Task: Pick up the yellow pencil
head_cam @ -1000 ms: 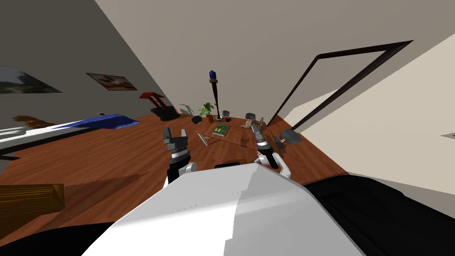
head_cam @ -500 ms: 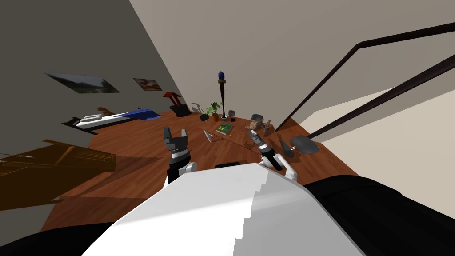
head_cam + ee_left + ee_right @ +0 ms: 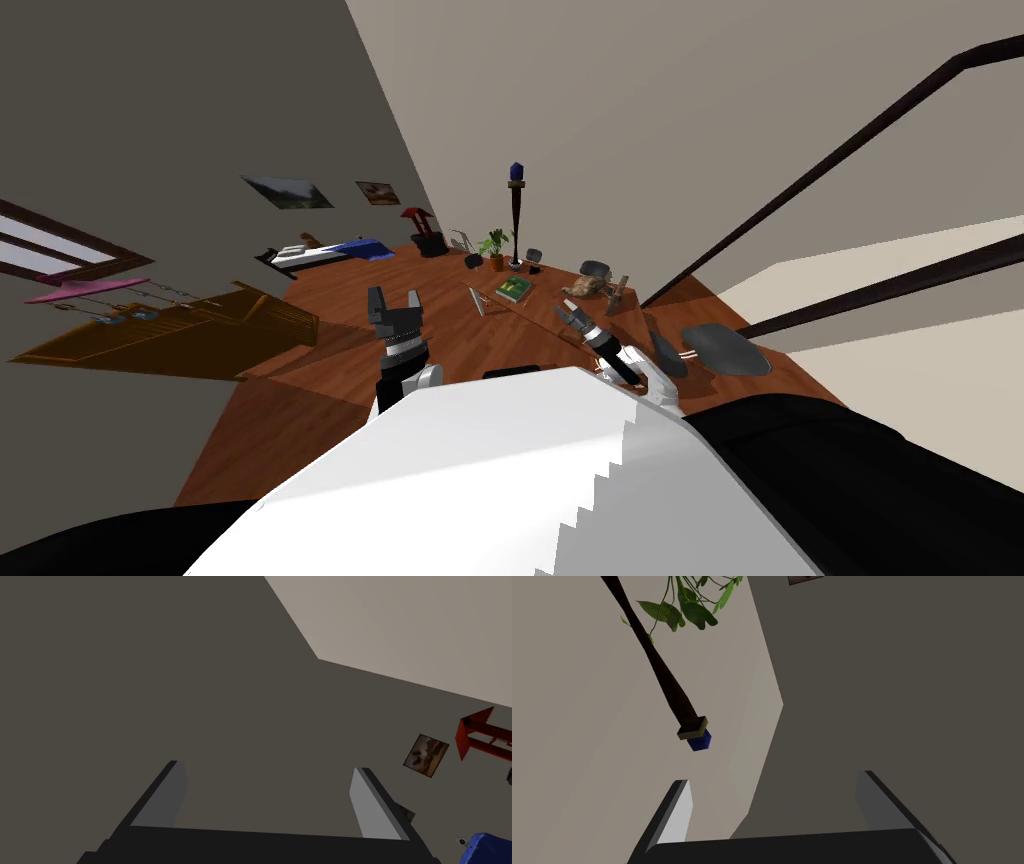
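ahead of both arms, toward the room's far corner: brown wood desk (image 3: pixel 542 302) carrying a green book (image 3: pixel 515 289), a potted plant (image 3: pixel 495 246), a tall dark post with a blue tip (image 3: pixel 516 205) and a brown lump (image 3: pixel 585 287) (shape unclear, possibly a figurine).

change over the last second: the whole head view has swung, walls and bed (image 3: pixel 335 252) sliding across together, so that is my own turn and not the things moving. left pincer (image 3: pixel 394 297) keeps the same spot in the view, blades wide, nothing between them. right pincer (image 3: pixel 568 313) has dropped a little and angles out toward the desk edge. its blades are also wide and empty, looking up past the post and the plant's leaves.

meaning: judged as approach and line-up only. no reach begun, grasp not yet started.

hard to make out: yellow pencil not identified. a thin pale sliver (image 3: pixel 477 300) lies just beside the book, near the desk's front edge. it reads grey rather than yellow, so i cannot tell whether it is the target. desk and floor share one wood colour, so the desk edge is faint. dark grey oval things (image 3: pixel 725 350) sit beyond the right arm, identity unclear.
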You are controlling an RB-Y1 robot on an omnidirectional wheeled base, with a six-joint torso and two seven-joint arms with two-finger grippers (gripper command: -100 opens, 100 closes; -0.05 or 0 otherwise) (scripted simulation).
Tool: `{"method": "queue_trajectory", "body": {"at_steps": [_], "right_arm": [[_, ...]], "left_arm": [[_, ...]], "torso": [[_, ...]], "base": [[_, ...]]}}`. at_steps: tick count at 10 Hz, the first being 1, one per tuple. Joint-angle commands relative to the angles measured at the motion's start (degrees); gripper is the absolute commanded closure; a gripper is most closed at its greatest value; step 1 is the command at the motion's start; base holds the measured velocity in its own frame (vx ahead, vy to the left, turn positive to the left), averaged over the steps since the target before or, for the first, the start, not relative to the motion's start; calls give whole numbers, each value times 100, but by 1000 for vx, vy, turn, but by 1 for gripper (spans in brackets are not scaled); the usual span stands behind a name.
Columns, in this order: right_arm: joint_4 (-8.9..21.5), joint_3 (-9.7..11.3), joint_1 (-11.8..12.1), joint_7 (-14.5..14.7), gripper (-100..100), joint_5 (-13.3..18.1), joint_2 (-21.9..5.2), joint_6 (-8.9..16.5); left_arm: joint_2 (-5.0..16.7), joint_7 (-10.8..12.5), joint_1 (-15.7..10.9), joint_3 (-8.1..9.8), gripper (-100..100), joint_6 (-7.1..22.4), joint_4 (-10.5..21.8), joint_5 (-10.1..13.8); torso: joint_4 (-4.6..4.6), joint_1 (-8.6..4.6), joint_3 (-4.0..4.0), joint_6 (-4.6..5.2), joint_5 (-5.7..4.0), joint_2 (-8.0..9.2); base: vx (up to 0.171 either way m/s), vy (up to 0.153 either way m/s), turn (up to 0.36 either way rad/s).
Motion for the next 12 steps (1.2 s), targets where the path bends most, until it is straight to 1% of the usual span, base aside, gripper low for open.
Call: {"method": "queue_trajectory", "body": {"at_steps": [1, 2, 3, 4, 5, 6, 7, 8, 9, 10, 11, 12], "right_arm": [[143, -35, -5, 119, -100, 218, -174, -53], [364, -35, 5, 322, -100, 426, -376, -141], [364, -35, 5, 322, -100, 484, -376, -141], [595, -28, 14, 531, -100, 722, -577, -227], [595, -28, 14, 531, -100, 753, -577, -227], [834, -12, 21, 747, -100, 979, -776, -309], [834, -12, 21, 747, -100, 1024, -776, -309], [1082, 12, 27, 968, -100, 1264, -972, -388], [1082, 12, 27, 968, -100, 1296, -972, -388], [1310, 44, 31, 1177, -100, 1522, -1165, -464], [1337, 44, 31, 1193, -100, 1569, -1165, -464], [1558, 85, 33, 1410, -100, 1779, -1352, -535]], "left_arm": [[0, 0, 0, 0, 0, 0, 0, 0], [0, 0, 1, 0, 0, 0, 0, 0], [0, 0, 0, 0, 0, 0, 0, 0], [0, 0, 1, 0, 0, 0, 0, 0], [0, 0, 1, 0, 0, 0, 0, 0], [0, 0, 1, 0, 0, 0, 0, 0], [0, 0, 0, 0, 0, 0, 0, 0], [0, 0, 2, 1, 0, 0, 0, 0], [0, 0, 1, 0, 0, 0, 0, 0], [0, 0, 2, 1, 0, 0, 0, 0], [0, 0, 1, 0, 0, 0, 0, 0], [0, 0, 2, 1, 0, 0, 0, 0]], "torso": [[0, 0, 0, 0, 0, 0], [0, 7, 1, 4, 1, 1], [0, 14, 1, -1, 3, 1], [0, 14, -1, 5, 3, -3], [-1, 10, -4, 2, 2, -7], [-2, 15, -6, 4, 3, -11], [-3, 18, -8, -1, 4, -14], [-3, 20, -9, 6, 4, -15], [-4, 21, -11, -1, 4, -19], [-4, 22, -11, 8, 5, -19], [-4, 23, -13, 0, 5, -23], [-5, 24, -14, 7, 4, -24]], "base": [[-38, -53, 149], [-42, -28, 321], [-27, -35, 175], [-16, -40, 234], [-10, -32, 190], [-7, -17, 347], [-2, -20, 172], [4, -9, 359], [8, -17, 129], [14, -7, 316], [16, -11, 141], [28, 1, 257]]}}
